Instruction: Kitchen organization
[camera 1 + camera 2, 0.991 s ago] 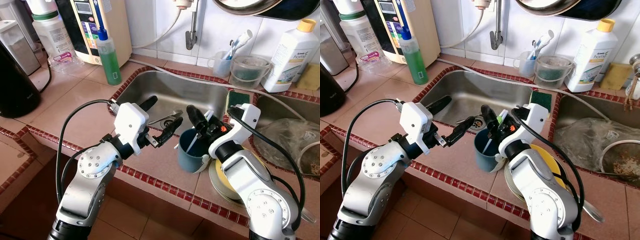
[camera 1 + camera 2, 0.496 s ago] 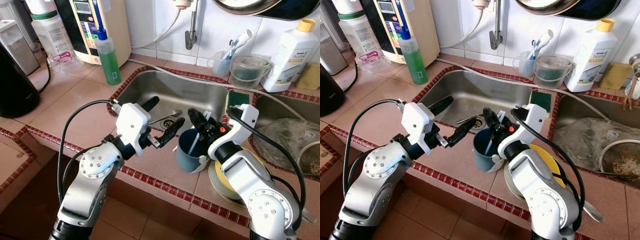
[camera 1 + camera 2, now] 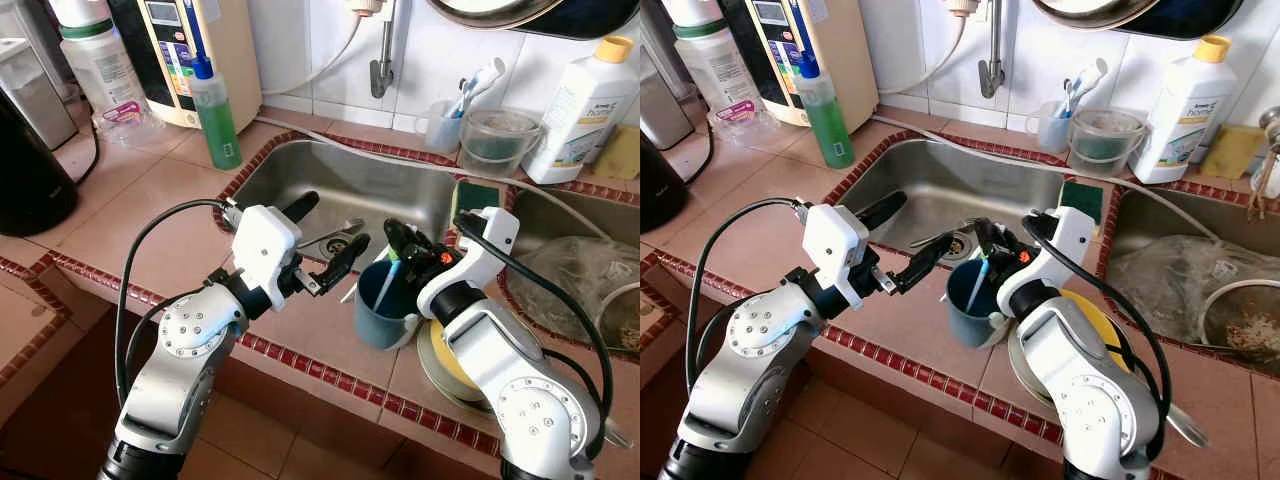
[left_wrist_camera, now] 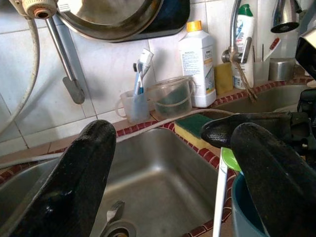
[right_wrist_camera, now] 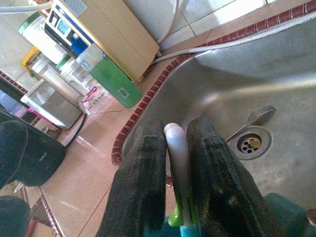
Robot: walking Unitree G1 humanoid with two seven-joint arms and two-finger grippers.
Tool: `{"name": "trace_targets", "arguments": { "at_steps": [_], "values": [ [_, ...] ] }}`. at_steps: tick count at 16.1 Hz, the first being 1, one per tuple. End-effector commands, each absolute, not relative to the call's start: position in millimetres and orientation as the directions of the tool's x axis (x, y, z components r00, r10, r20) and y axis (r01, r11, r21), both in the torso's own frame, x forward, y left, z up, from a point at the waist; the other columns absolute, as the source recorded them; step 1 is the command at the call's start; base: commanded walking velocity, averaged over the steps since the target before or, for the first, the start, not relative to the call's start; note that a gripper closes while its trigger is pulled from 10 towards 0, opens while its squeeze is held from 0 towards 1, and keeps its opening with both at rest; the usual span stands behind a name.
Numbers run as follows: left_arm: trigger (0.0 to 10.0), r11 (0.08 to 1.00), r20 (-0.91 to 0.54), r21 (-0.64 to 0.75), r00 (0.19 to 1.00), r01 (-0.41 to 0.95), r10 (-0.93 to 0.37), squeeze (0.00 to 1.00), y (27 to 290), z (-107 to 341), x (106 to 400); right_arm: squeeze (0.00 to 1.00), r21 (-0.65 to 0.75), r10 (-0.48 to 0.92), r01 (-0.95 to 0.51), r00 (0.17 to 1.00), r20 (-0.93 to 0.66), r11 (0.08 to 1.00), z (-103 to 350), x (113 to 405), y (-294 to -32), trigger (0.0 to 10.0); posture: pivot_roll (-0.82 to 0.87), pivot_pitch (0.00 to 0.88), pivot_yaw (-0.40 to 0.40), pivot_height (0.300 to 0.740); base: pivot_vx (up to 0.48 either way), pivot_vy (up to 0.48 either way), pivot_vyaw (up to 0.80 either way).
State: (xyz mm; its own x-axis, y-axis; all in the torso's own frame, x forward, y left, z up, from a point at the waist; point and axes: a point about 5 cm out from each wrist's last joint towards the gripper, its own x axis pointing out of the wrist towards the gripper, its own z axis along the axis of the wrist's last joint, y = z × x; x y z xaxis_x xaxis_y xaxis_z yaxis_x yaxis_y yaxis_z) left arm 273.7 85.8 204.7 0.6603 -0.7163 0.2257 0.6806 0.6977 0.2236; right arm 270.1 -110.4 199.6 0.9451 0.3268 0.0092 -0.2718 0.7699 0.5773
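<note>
White toothbrush (image 5: 176,163) clamped in right gripper (image 5: 173,168) over blue cup (image 3: 380,315); left gripper (image 3: 325,240) apart.

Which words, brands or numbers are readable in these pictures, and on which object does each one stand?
"home": on the white bottle with a yellow cap by the wall.
Smaller print on that bottle: too blurred to read.
Label on the green bottle: too small to read.
Panel of the beige appliance: too small to read.
Label of the white jug: blurred.
</note>
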Motion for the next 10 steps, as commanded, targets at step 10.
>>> {"name": "trace_targets", "arguments": {
  "at_steps": [10],
  "values": [
    [10.0, 0.708, 0.254, 0.211, 0.661, 0.674, -0.706, 0.0, 85.0, 211.9, 274.2, 0.0, 0.569, 0.332, -0.287, 0.943, 0.026, 0.771, 208.9, 270.7, -109.7, 0.0, -0.3, 0.104, 0.058, 0.74, 0.0, 0.0, 0.0]
  ]
}}
